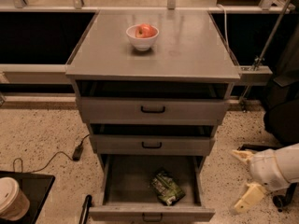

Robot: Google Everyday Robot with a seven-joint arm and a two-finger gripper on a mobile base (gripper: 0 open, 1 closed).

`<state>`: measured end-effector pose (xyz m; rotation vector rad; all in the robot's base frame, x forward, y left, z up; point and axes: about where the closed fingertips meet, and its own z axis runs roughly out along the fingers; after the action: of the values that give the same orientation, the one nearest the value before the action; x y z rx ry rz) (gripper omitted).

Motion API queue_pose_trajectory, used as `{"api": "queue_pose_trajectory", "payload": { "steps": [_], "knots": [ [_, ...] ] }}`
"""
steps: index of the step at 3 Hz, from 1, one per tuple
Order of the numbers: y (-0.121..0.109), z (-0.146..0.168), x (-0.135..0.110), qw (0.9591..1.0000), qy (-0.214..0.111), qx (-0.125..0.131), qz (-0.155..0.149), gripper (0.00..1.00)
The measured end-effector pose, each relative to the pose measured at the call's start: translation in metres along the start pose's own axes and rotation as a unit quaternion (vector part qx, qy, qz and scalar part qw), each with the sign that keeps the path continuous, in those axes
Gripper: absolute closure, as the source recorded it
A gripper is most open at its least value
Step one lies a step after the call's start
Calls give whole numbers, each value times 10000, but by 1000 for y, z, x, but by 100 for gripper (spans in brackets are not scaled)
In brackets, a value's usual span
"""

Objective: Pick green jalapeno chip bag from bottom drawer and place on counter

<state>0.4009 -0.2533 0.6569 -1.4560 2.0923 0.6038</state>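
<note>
The green jalapeno chip bag [167,187] lies crinkled inside the open bottom drawer [123,181], toward its front right. The drawer is pulled out from the grey cabinet. The counter [187,50] is the flat grey top and carries a white bowl [142,37] with a red apple. My gripper [242,179] is at the lower right, outside the cabinet and to the right of the bottom drawer, about level with it. Its two pale fingers are spread apart and hold nothing.
Two shallower drawers [152,110] above are shut or nearly shut. A paper coffee cup [11,198] stands on a dark tray at the lower left. A black cable and plug [77,151] lie on the speckled floor left of the cabinet. Dark gear stands at the right edge.
</note>
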Motion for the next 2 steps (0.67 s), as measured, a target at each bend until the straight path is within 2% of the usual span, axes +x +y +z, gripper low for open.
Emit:
{"api": "queue_pose_trajectory", "payload": {
  "steps": [1, 2],
  "knots": [
    [-2, 83, -18, 9986, -4, -365, -372, 0],
    [8, 159, -50, 9962, 284, -477, -670, 0]
  ]
}}
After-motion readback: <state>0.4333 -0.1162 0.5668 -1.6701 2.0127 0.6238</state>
